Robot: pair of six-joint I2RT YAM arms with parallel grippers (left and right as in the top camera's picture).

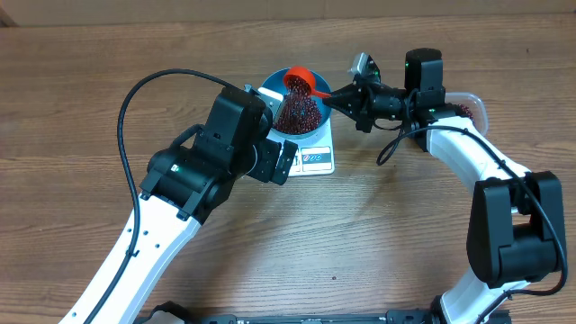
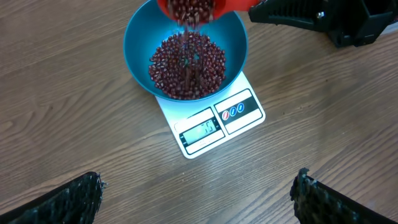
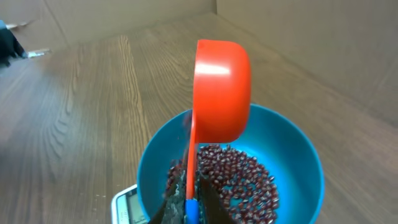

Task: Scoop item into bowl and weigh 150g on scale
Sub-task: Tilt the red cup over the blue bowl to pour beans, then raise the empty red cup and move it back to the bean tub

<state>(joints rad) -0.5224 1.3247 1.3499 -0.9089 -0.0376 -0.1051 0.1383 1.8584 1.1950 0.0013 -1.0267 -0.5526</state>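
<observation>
The blue bowl (image 1: 286, 135) stands on the white scale (image 1: 317, 158) and holds a heap of dark red beans (image 1: 299, 112). My right gripper (image 1: 335, 97) is shut on the handle of an orange scoop (image 1: 299, 83), tipped on its side above the bowl. In the right wrist view the scoop (image 3: 221, 87) hangs over the beans (image 3: 242, 180), the gripper (image 3: 191, 199) clamping its handle. In the left wrist view beans (image 2: 186, 65) fall from the scoop (image 2: 186, 6) into the bowl (image 2: 138, 37). The scale's (image 2: 239, 112) display is lit. My left gripper (image 2: 198, 193) hovers open and empty in front of the scale.
A clear plastic tub (image 1: 468, 108) with beans in it sits at the back right, partly behind the right arm. A black cable (image 1: 135, 117) loops over the left arm. The left arm's body (image 1: 225, 153) stands close to the scale's left side.
</observation>
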